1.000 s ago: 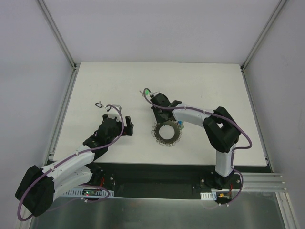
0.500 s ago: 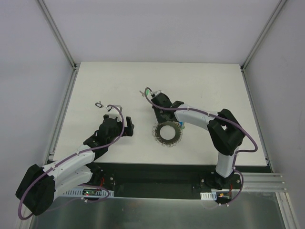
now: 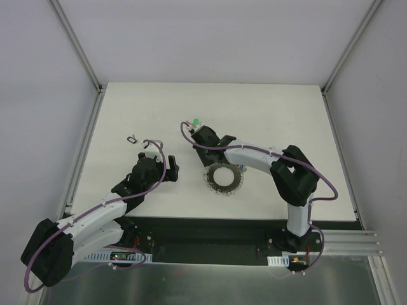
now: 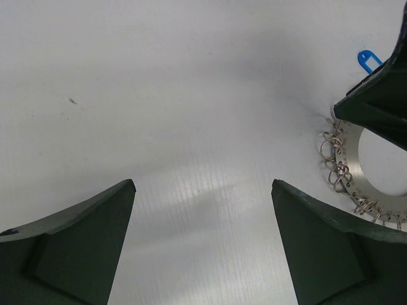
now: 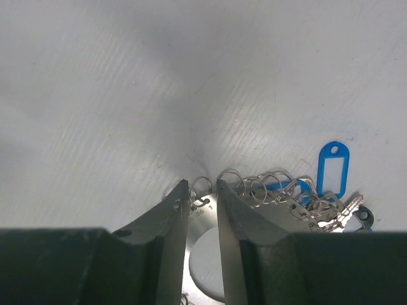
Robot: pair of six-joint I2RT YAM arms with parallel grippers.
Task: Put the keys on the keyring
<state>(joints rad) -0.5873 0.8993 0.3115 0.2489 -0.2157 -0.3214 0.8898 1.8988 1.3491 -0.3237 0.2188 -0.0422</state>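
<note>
Item: flat silver-grey metal keyring (image 4: 346,152), a broad disc-shaped band with a large round hole, lying flat on the white table (image 5: 191,76). Small stamped characters show on its face. Its outer rim is fringed with many small silver wire loops (image 5: 267,184), overlapping and standing out like a ruff. Attachments, all at the rim to the right of the right fingertips: one blue plastic tag with a pale label window (image 5: 332,170) lying flat just outside the loops, and one small silver key (image 5: 342,217) tangled among them; a second blue piece shows partly behind the wire, too hidden to describe. Location: directly under the tips of the right gripper (image 5: 202,184), which is set against the rim. Right gripper condition: fingers parted by a narrow slit only, with a single wire loop (image 5: 202,190) sitting in that slit — whether the pads pinch it or merely flank it cannot be told. Left gripper (image 4: 202,187): fingers spread wide, nothing between them but bare table; the keyring lies ahead of it and off to its right, beyond its right finger and clear of it. Sundry: one small dark loop-shaped item (image 3: 132,138), ahead of the left gripper and to its left, well apart from the keyring.
</note>
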